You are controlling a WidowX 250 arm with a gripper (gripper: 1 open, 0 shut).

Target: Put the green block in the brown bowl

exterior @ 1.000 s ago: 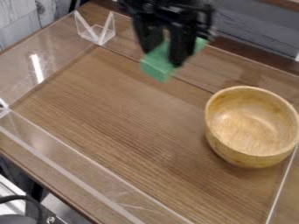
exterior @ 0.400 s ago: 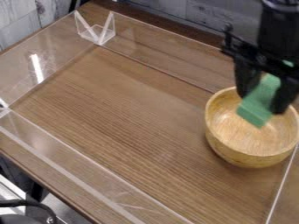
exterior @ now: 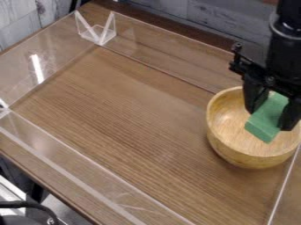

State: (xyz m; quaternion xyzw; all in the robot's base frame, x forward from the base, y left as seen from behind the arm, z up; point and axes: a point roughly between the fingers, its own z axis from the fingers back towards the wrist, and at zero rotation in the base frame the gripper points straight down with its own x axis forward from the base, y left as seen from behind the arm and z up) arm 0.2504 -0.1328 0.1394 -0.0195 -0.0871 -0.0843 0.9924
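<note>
Hanging tilted in hand, green block, long axis near-upright, over brown bowl

A dark wood-grain tabletop is filling most of the frame, clear acrylic walls are edging it, light glinting at upper left.

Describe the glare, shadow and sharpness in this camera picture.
Camera view: white streaks of glare on the clear plastic walls at left; even, soft light on the wooden table; the black gripper and bright green rectangular block slightly soft; faint shading inside the round tan wooden bowl.
</note>
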